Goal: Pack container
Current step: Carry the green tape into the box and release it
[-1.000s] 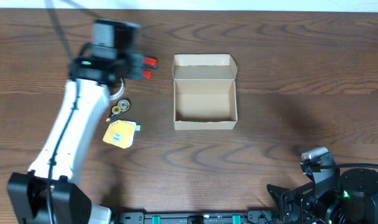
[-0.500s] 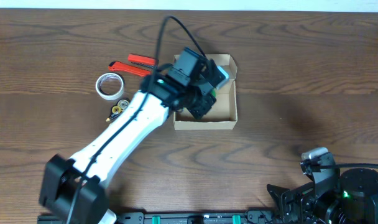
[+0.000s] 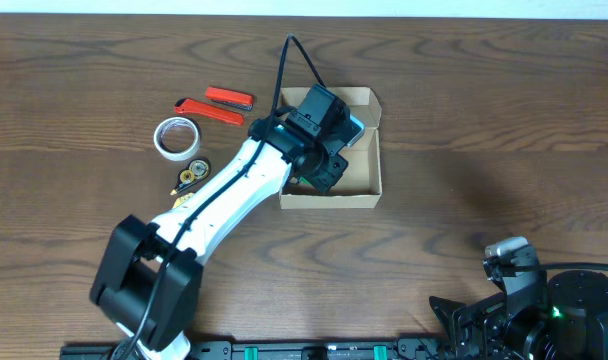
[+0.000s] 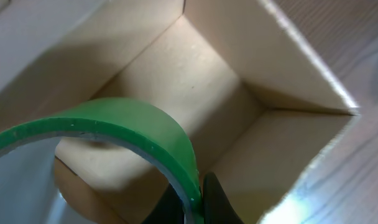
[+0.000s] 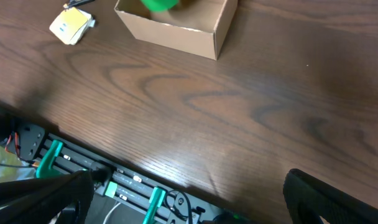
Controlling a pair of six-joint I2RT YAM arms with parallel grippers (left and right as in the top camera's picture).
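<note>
Green tape roll (image 4: 133, 121) pinched in left hand (image 4: 195, 202), apparently over cardboard container (image 4: 201, 68), right hand (image 5: 189, 199) spread wide

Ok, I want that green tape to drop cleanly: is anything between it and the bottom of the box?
Nothing visible does. The left pincer holds the green tape roll over the open container, and the floor that shows beneath it in the wrist view is bare cardboard.
</note>
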